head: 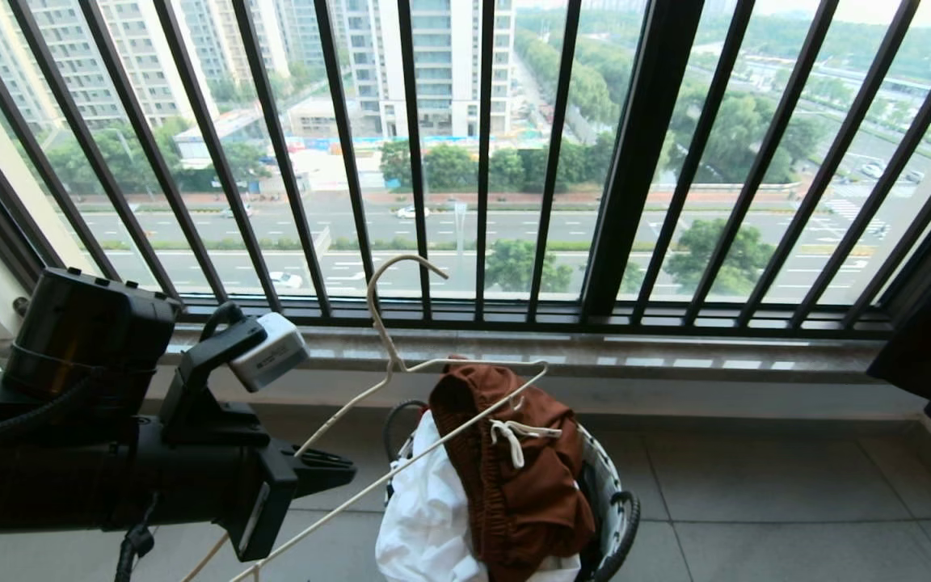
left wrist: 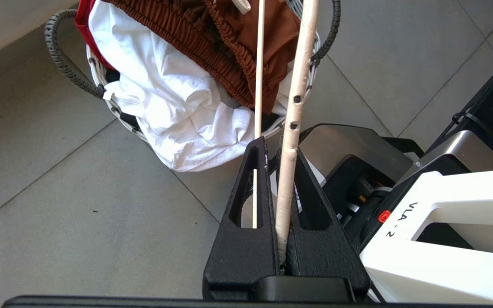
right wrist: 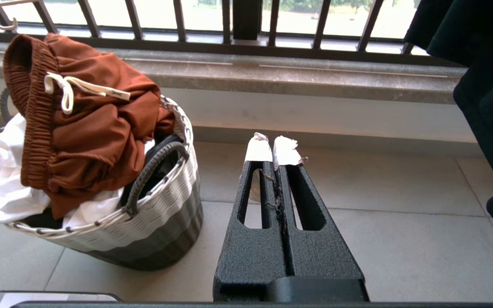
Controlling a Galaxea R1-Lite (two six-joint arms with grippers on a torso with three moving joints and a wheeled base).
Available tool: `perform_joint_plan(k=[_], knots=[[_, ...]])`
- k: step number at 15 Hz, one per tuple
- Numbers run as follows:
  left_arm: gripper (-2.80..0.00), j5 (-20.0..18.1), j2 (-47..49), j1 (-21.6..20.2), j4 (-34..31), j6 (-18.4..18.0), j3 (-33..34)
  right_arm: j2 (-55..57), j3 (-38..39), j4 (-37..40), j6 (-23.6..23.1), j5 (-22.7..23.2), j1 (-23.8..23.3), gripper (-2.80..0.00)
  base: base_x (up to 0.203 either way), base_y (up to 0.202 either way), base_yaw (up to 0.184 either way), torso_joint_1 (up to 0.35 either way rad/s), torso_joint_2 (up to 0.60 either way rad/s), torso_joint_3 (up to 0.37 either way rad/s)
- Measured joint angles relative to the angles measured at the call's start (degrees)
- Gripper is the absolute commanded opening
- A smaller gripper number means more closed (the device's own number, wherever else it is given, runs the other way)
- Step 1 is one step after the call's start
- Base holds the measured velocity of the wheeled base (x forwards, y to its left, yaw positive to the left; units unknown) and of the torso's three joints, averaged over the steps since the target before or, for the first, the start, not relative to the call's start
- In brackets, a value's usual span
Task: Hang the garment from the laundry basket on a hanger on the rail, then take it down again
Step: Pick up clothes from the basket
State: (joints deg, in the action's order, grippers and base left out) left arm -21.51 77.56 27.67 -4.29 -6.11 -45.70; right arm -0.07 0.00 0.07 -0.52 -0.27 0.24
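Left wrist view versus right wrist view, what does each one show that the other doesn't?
Only the left wrist view shows the left gripper shut on the hanger. Only the right wrist view shows the right gripper, shut and holding nothing, the window railing and the basket's woven side. Both show the rust-brown shorts and white cloth piled in the laundry basket.

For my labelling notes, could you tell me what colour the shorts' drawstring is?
White, on the rust-brown shorts; the drawstring shows best in the right wrist view.
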Motion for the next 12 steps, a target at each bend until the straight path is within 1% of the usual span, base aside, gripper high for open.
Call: perform_joint_plan(k=[12], knots=[[-2.80,0.02,-0.42,0.00,0.22,0.10,0.00,0.02,0.00,0.00,-0.05,0.00,0.00,-2.80,0.000,0.000,0.000,0.004,0.00,-0.199]])
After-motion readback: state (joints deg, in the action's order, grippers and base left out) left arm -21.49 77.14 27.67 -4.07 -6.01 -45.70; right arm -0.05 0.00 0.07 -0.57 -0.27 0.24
